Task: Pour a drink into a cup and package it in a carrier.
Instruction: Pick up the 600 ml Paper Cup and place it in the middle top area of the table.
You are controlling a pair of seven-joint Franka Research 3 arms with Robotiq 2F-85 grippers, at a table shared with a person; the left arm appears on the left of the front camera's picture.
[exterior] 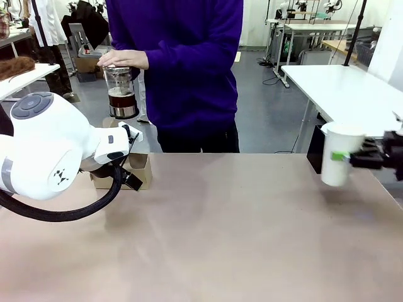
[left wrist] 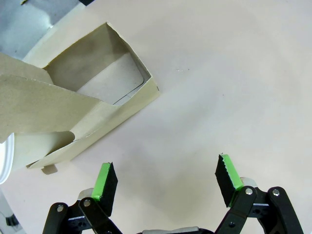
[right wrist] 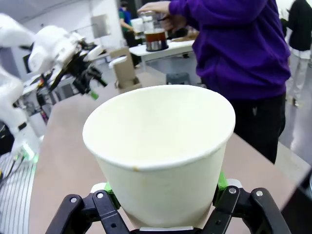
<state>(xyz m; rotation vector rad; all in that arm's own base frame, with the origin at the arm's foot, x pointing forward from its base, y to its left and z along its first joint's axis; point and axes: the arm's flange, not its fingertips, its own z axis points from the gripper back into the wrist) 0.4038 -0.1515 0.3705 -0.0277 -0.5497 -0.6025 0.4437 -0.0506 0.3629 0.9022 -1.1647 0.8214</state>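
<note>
The right claw (right wrist: 166, 195) is closed on the cup (right wrist: 161, 146), with one green pad pressed to each side of the lower wall. The cup stands upright between the fingers. Its wide mouth opens upward, and its inside is plain white. From the front, this arm reaches in level from the right edge and holds the cup just above the surface (exterior: 252, 239).

The left claw (left wrist: 166, 178) is spread wide and holds nothing. It points down at the surface, and bare tabletop lies between its pads. The carrier (left wrist: 97, 97) sits beyond the claw, off to the side of one pad and clear of both fingers. It is a low brown cardboard box with one square well showing its flat floor and a cardboard flap leaning across the next well. A pale curved edge shows beside the carrier, but too little of it is visible to say what it is.

On the far side of the left claw, a person in a purple top holds a glass jug (exterior: 121, 88) in the air, with one hand (exterior: 123, 58) over its lid. The drink (exterior: 121, 100) fills the jug's lower part.
</note>
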